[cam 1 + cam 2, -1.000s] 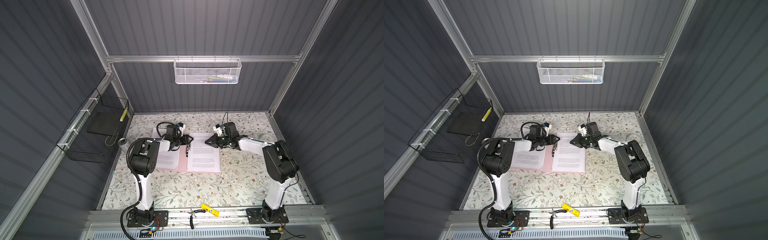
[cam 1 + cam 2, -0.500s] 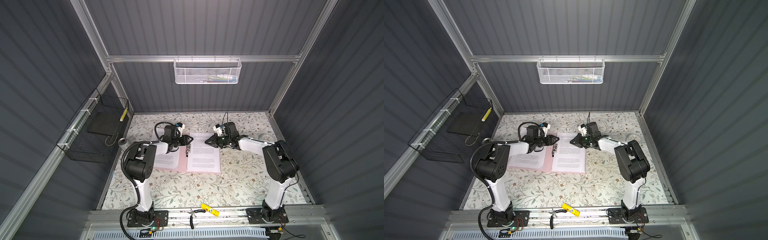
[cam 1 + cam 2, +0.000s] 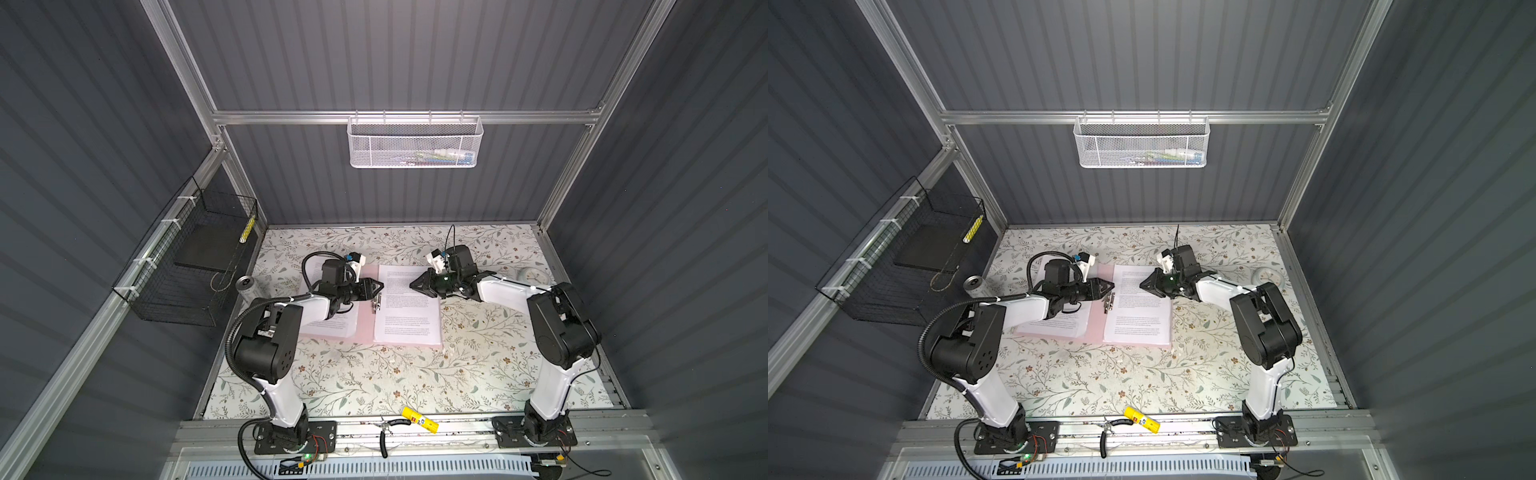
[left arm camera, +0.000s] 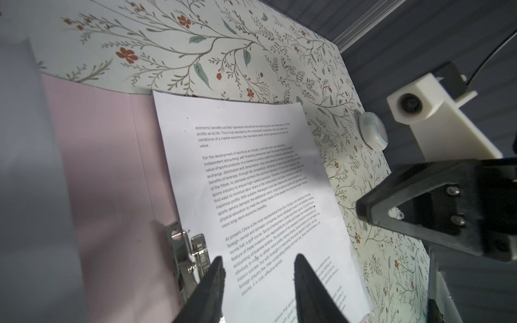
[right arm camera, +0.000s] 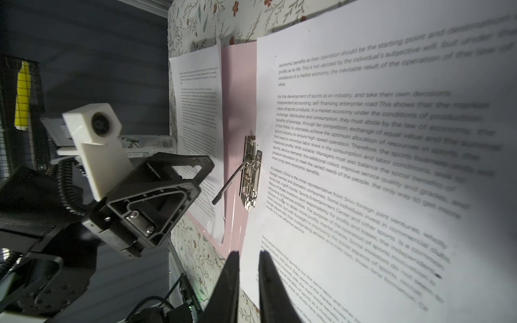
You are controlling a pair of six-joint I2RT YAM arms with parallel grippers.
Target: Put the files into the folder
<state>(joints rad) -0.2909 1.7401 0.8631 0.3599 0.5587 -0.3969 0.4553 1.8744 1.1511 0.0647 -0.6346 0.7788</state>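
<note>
The pink folder (image 3: 365, 330) (image 3: 1094, 330) lies open on the floral table in both top views, with its metal clip (image 3: 376, 302) (image 5: 250, 173) at the spine and the clip's lever raised. One of the files (image 3: 407, 320) (image 4: 251, 181) (image 5: 363, 167) lies flat on the folder's right half, and another sheet (image 3: 340, 326) (image 5: 198, 98) lies on its left half. My left gripper (image 3: 380, 286) (image 4: 258, 258) hovers open beside the clip, over that sheet's inner edge. My right gripper (image 3: 411, 284) (image 5: 249, 253) faces it over the same sheet, its jaws slightly open and empty.
A white round timer (image 3: 532, 274) (image 4: 373, 134) sits at the table's right. A can (image 3: 245, 286) stands at the left edge beside a black wire basket (image 3: 187, 266). Pliers (image 3: 388, 428) and a yellow tube (image 3: 419, 419) lie on the front rail. A white mesh basket (image 3: 415, 143) hangs on the back wall.
The right gripper's jaws have parted a little. The left arm's elbow has swung outward to the left while its gripper stays by the clip.
</note>
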